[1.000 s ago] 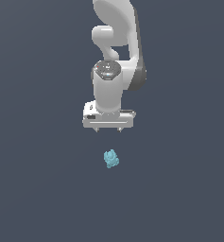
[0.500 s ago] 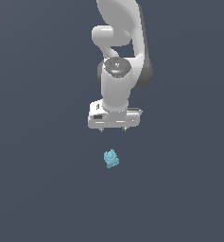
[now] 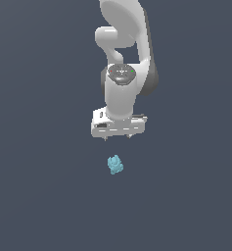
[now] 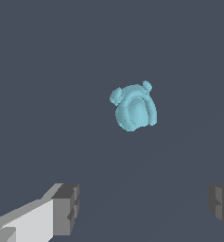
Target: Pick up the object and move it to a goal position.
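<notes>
Object (image 3: 116, 164), a small turquoise knobbly blob with two little bumps on one side and a rounded ridge over its body, lies alone on the plain dark grey floor (image 3: 39, 196). It sits apart from the gripper (image 3: 118, 138), a short way beyond the fingertips in the exterior view and roughly in line with the middle of the hand. In the wrist view the object (image 4: 133, 108) appears ahead of the two grey finger pads (image 4: 67, 209), in the space between their lines and touching neither. The fingers are spread wide, one pad at each side of the wrist picture with bare floor between them, and they hold nothing. The white arm (image 3: 122, 93) rises behind the gripper, which points down at the floor.
</notes>
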{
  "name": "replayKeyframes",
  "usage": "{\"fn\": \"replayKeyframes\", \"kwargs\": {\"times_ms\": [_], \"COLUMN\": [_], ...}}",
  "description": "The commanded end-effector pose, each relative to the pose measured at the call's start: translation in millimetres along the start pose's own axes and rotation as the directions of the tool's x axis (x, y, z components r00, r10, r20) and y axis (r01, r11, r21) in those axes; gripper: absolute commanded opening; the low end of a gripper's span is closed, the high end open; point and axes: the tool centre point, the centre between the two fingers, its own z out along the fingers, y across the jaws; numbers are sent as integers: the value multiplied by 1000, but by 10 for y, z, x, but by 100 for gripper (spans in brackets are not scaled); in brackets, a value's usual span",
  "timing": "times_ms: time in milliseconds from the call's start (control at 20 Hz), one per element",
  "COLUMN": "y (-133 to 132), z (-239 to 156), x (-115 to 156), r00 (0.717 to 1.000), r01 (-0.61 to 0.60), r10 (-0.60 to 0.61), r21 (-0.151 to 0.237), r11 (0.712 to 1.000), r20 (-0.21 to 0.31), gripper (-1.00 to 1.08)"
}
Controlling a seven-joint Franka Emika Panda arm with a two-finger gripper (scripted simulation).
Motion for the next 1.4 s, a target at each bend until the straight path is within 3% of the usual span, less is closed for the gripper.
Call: {"fn": "replayKeyframes", "kwargs": {"times_ms": [0, 700, 1350], "y": [14, 137, 159], "z": [56, 579, 747], "x": [66, 583, 655], "r00": [1000, 973, 965], "r01": [24, 230, 263], "r10": [-24, -230, -263], "r21": [1, 17, 20], "r11": [1000, 973, 965], "r20": [0, -13, -15], "gripper": [100, 100, 100]}}
